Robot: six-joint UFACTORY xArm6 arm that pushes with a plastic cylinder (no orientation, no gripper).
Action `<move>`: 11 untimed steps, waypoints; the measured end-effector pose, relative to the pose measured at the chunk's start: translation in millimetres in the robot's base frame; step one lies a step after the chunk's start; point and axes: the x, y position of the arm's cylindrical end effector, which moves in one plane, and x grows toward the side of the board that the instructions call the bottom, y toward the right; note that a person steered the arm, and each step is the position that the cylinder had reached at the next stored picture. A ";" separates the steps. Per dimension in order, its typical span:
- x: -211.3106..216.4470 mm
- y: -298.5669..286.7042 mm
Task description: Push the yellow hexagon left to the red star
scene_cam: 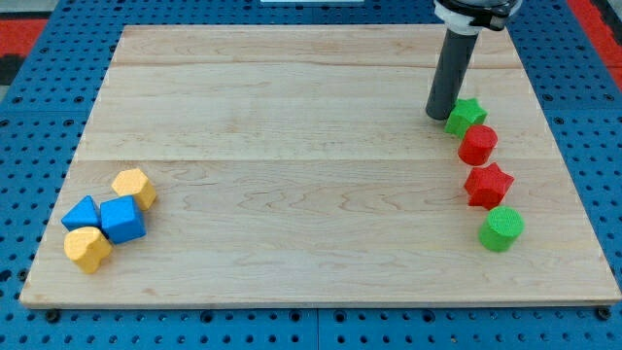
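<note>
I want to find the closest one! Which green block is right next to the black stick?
The green star at the view's top right. My tip sits right beside it, on its left. The green round block lies far lower.
</note>
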 end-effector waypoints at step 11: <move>145.7 -236.3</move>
